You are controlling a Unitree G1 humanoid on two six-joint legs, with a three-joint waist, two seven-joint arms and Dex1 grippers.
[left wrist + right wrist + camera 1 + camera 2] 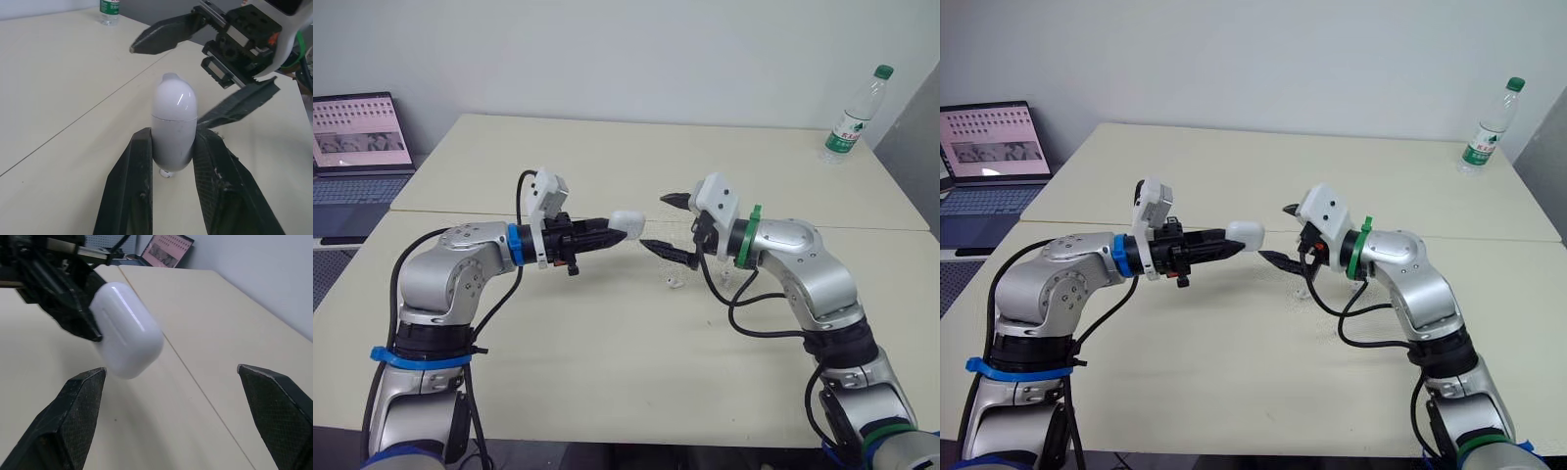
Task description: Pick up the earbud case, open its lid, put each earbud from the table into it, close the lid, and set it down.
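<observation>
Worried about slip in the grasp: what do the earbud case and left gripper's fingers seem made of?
Earbud case: probably hard glossy white plastic, judging by its sharp highlights. Left gripper's fingers: matte black with a fine grainy texture, perhaps rubber or rough plastic.

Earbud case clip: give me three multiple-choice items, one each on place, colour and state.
1. Where is the earbud case? A on the table; B in the left gripper; C beside the laptop.
2. What colour is the bottle's cap? A red; B green; C blue.
3. How does the right gripper stand? A open; B shut on an earbud; C shut on the case.
Answers: 1 B, its fingers clamp the case's sides; 2 B, the cap is green; 3 A, its fingers spread wide, holding nothing.
</observation>
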